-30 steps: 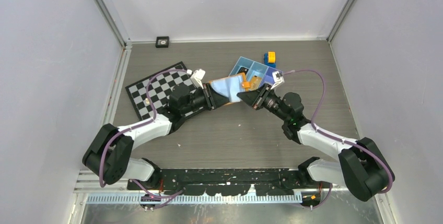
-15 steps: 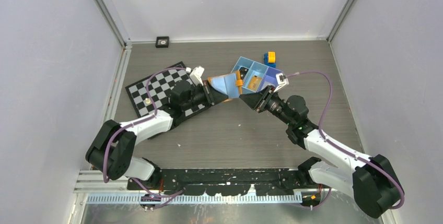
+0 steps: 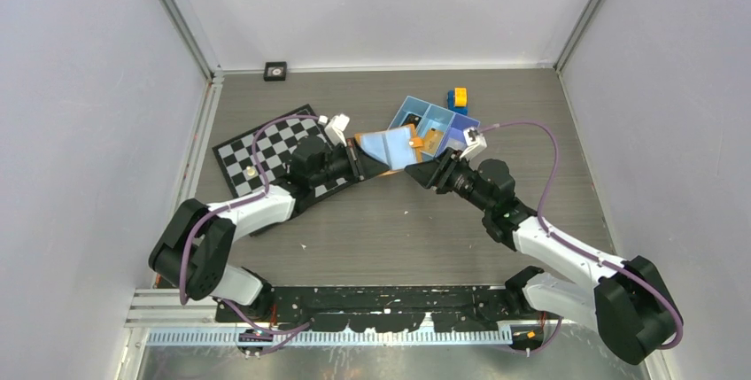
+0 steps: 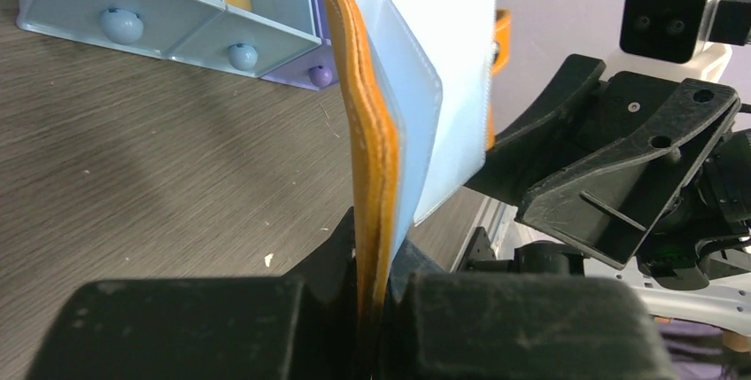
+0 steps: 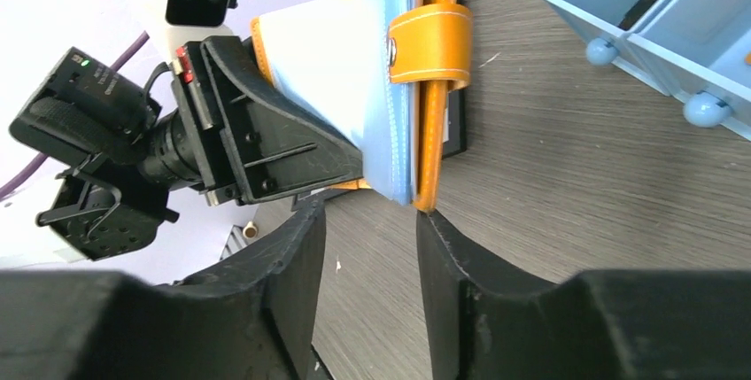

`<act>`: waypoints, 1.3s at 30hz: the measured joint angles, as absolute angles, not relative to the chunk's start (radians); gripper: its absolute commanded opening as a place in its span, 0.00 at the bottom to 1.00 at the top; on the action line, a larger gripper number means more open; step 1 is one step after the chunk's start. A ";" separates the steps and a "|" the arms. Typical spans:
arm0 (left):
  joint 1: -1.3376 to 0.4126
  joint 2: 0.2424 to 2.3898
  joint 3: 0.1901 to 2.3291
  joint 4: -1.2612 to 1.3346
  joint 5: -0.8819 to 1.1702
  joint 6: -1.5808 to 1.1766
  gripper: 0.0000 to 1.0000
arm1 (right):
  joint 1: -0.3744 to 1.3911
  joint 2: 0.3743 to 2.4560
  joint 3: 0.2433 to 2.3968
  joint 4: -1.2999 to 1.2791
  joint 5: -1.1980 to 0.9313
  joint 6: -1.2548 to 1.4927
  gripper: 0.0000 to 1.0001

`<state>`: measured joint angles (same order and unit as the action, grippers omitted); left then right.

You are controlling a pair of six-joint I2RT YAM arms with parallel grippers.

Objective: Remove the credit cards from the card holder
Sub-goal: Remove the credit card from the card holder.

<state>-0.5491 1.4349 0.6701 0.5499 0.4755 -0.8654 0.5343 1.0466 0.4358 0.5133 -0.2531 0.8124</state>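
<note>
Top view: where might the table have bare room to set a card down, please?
The table is bare on the near side of the left gripper and right gripper, and along the far strip behind the checkerboard mat. It is crowded around the card holder and blue tray.

Blue tray (image 3: 416, 102) sits right of checkerboard (image 3: 237, 164) (block (image 3: 458, 98) behind).

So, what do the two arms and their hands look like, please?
Both arms have white links between bulky black joints. The left arm and the right arm each carry a loose purple cable. The left hand and the right hand are black, with angular, wedge-shaped fingers. A small white camera box with a black face sits on each wrist.
</note>
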 measured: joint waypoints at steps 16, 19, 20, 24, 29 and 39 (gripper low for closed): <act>-0.549 1.438 0.670 0.612 0.550 -0.920 0.00 | 0.474 0.937 0.436 0.397 -0.083 0.824 0.58; -0.549 1.438 0.670 0.622 0.571 -0.938 0.00 | 0.451 0.936 0.433 0.401 -0.085 0.837 0.51; -0.549 1.438 0.670 0.630 0.579 -0.944 0.00 | 0.444 0.936 0.429 0.407 -0.089 0.842 0.49; -0.549 1.438 0.671 0.662 0.608 -0.965 0.00 | 0.421 0.953 0.418 0.442 -0.115 0.864 0.41; -0.549 1.441 0.671 0.694 0.636 -0.986 0.00 | 0.414 1.019 0.418 0.495 -0.173 0.883 0.41; -0.541 1.477 0.691 0.706 0.666 -0.997 0.00 | 0.409 1.102 0.418 0.592 -0.288 0.900 0.38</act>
<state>-0.5407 1.4773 0.6910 0.7059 0.6662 -0.9966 0.4091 1.1023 0.4179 0.5922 -0.2878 0.9001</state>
